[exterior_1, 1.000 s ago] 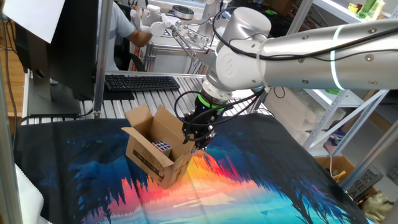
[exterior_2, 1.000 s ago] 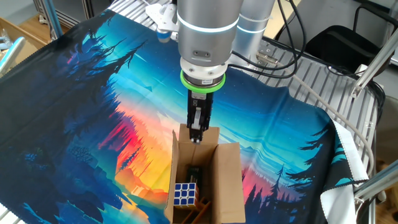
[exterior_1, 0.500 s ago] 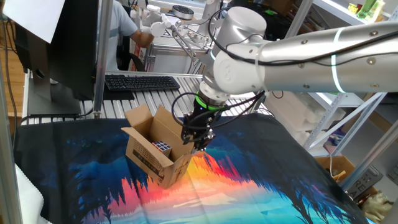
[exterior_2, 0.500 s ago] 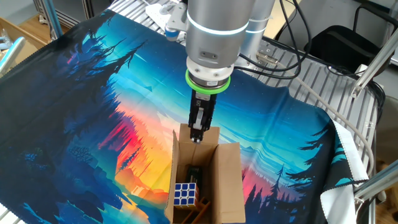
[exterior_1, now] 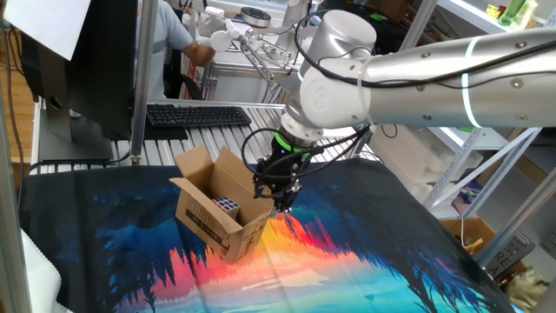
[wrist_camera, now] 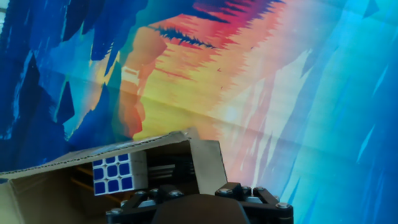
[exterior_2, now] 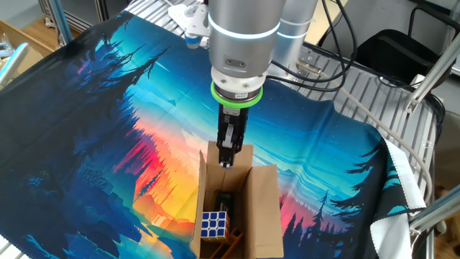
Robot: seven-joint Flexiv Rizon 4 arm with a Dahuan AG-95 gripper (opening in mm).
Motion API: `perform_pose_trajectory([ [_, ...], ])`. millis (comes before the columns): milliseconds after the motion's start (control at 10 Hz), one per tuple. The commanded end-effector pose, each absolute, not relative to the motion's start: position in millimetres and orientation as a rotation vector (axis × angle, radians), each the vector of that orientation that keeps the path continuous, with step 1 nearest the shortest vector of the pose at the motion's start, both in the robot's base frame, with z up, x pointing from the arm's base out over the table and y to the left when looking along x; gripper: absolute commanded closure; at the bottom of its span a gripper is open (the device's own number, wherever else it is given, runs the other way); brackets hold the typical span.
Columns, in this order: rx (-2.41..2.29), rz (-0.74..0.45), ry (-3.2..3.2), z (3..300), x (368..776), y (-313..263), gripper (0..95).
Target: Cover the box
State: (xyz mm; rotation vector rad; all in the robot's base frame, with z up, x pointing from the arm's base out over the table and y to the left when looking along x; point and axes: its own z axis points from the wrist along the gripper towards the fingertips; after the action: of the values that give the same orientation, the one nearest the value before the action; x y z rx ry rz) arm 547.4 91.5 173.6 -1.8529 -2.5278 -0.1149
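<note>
On the painted cloth (exterior_1: 365, 252), my box (exterior_1: 217, 209) stands with its flaps up and a puzzle cube (exterior_2: 214, 224) inside. My gripper (exterior_2: 227, 161) hangs at the end flap (exterior_2: 228, 155), exactly where it was a second ago. The fingers don't clamp that flap but stand apart. So nothing is folded yet.

- The box (exterior_1: 217, 209) stands open-topped, its flaps upright, walling the opening.
- A puzzle cube (exterior_2: 214, 224) sits inside, taking floor room.
- Tabletop (exterior_2: 108, 129) around lies open cloth.
- Keyboard (exterior_1: 198, 115) stays well apart behind.
</note>
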Motion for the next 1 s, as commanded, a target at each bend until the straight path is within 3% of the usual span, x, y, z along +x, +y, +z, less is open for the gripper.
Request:
perform_pose_trajectory([
  [100,-1.824,-0.110,-2.548,173.5,549.6,91.6,38.0],
  [700,-1.667,-0.081,-2.647,173.5,549.6,91.6,38.0],
  [1000,-1.585,-0.143,-2.667,173.5,549.6,91.6,38.0],
])
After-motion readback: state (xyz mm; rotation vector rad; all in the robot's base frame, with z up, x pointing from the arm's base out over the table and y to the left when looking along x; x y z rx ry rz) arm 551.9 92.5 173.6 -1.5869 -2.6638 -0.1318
